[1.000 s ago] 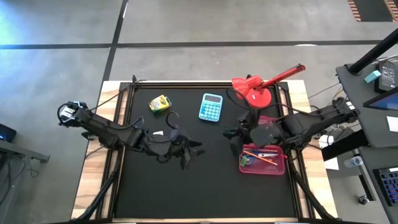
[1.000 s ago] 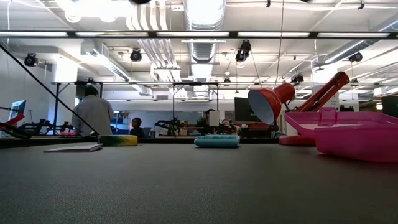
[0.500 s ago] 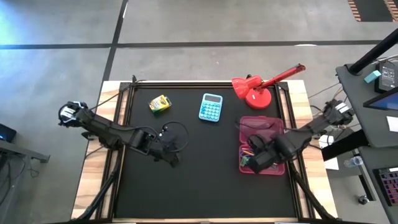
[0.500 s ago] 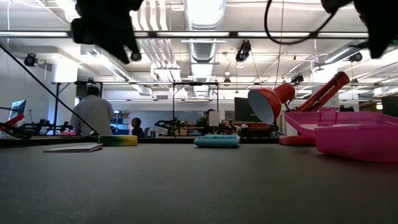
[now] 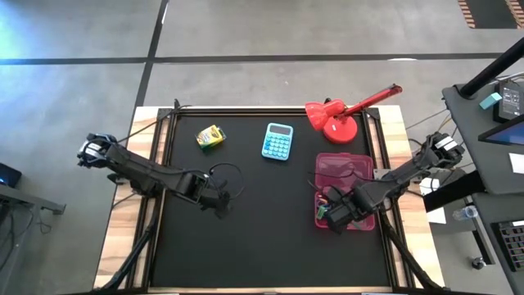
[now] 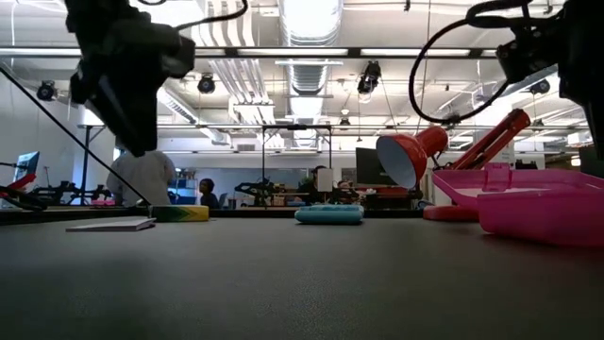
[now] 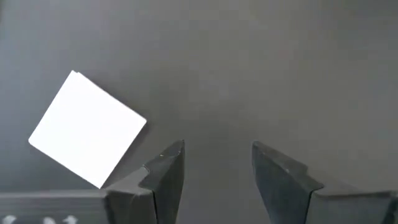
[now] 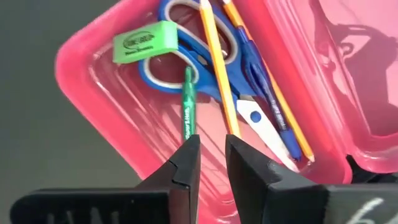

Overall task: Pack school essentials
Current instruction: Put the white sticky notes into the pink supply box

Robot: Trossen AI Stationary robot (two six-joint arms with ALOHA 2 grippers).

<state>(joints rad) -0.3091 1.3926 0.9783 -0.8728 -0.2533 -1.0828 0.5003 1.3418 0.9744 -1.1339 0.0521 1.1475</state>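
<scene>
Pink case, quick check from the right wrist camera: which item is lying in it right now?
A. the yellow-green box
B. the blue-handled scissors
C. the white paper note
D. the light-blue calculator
B. The right wrist view shows the blue-handled scissors inside the pink case, next to a green eraser, a green pen and orange pencils.

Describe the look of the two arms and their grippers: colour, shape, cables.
Both arms are dark, slender and jointed. A thin black cable loops beside the left gripper and another arcs above the right gripper in the low view. Each gripper has two flat, dark grey, angular fingers, matte with bevelled tips.
</scene>
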